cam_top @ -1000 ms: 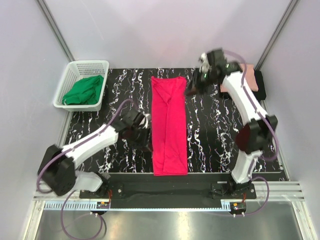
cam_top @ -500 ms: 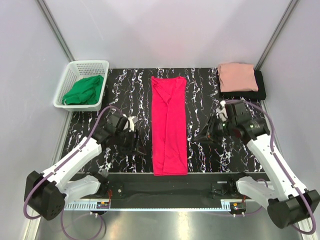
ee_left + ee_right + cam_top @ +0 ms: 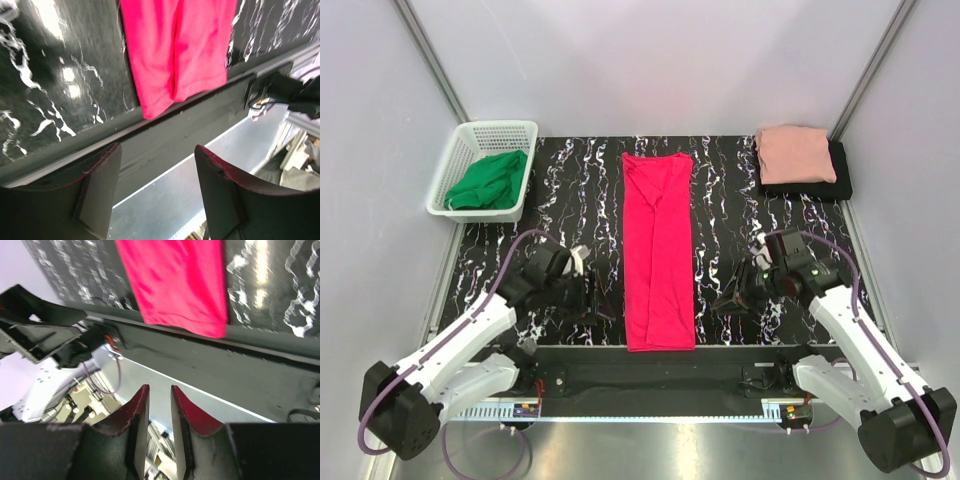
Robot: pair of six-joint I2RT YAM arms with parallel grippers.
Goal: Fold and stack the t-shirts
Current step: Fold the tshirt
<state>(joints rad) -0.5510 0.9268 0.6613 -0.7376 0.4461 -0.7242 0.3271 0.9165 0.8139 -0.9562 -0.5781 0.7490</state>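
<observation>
At the table's (image 3: 570, 180) near edge, the left gripper (image 3: 597, 299) hangs just left of the crimson-pink t-shirt (image 3: 658, 250), its jaws wide and empty. The right gripper (image 3: 725, 300) hangs just right of it, jaws only narrowly apart and also empty. The shirt lies as a long folded strip down the table's middle, with its hem almost at the near edge. With so slim a gap, the right fingers may ride over the layered hem or catch only the top ply, and the fold would lift skewed. At the far right corner the salmon-pink t-shirt (image 3: 795, 153) sits folded on the black t-shirt (image 3: 840, 178). A basket (image 3: 470, 130) holding green cloth (image 3: 490, 180) stands at the far left corner.
</observation>
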